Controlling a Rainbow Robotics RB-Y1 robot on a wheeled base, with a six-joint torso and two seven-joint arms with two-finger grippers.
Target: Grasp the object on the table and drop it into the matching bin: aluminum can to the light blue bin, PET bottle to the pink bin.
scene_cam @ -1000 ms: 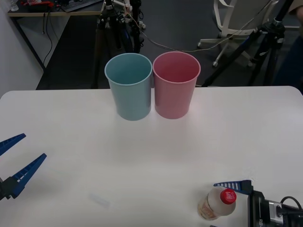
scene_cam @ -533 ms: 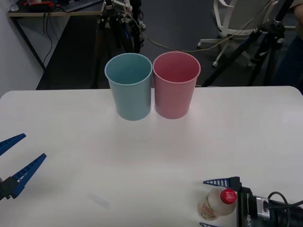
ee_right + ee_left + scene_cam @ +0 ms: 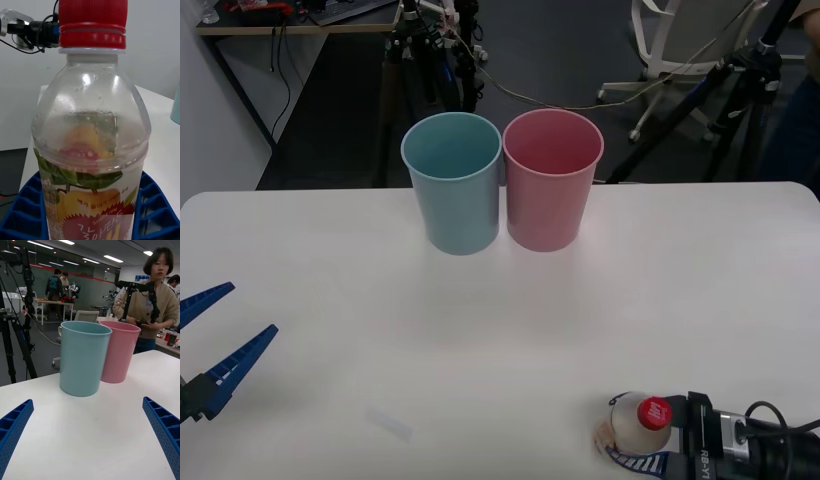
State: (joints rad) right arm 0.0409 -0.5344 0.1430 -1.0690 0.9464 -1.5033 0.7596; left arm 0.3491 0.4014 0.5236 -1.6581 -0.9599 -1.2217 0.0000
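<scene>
PET bottle (image 3: 635, 425) upright near front right edge of white table (image 3: 500, 300), red screw cap (image 3: 654, 412) on top, pale label with orange and yellow fruit print visible close up in right wrist view (image 3: 92, 150). Right gripper (image 3: 642, 440) low at front right corner of table, reaching in from the right side, clenched around the bottle: blue ribbed fingers (image 3: 22, 213) pressed against both sides of the lower body at label height, one finger edge peeking out below the bottle in front view. Bottle standing straight, not tilted; whether base touches the table cannot be told.

Pink bin (image 3: 551, 180) and light blue bin (image 3: 453, 183) side by side at far middle of table, rims touching or nearly so, light blue on robot's left, pink on robot's right, both upright with open mouths. Bottle well apart from both bins, nearer side of table, to the right of the pink one.

Left gripper (image 3: 210, 335) parked raised above front left edge of table, released, blue fingers (image 3: 161, 427) spread wide with nothing between. Left wrist view facing light blue bin (image 3: 84, 358) and pink bin (image 3: 118, 350) across bare tabletop (image 3: 90, 427).
</scene>
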